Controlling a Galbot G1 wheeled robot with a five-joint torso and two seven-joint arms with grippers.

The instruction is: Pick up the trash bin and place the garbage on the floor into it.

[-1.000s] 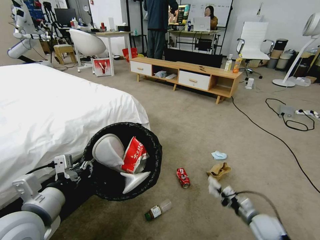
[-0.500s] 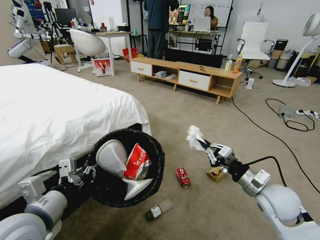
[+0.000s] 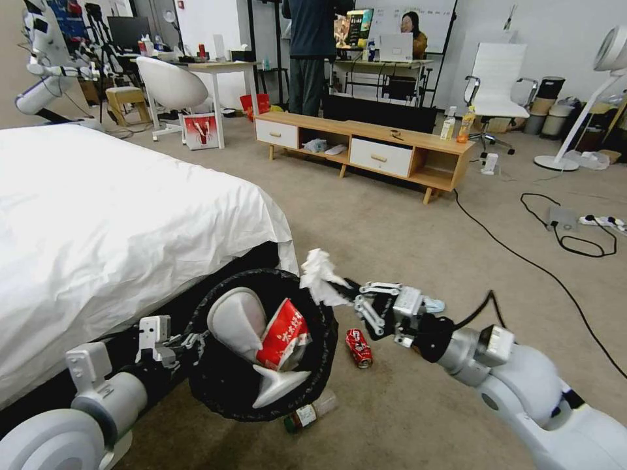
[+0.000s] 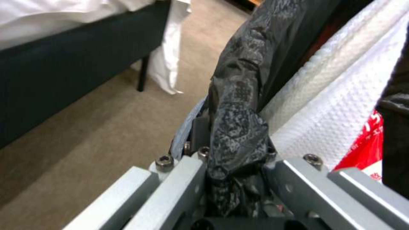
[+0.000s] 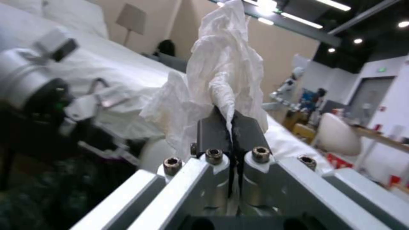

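The right gripper [image 3: 348, 295], jaws clamped on a crumpled white tissue [image 3: 319, 275], is hovering at the rim of the round, crinkly black-lined trash bin [image 3: 215, 385], which the left gripper [image 3: 193, 339] is gripping by its bagged rim beside the bed [image 3: 117, 215].

Your bin [image 3: 261, 346] mouth is half blocked by white flaps [image 3: 238, 323] and a carton [image 3: 284, 333]; open carpet [image 3: 392, 222] lies right.
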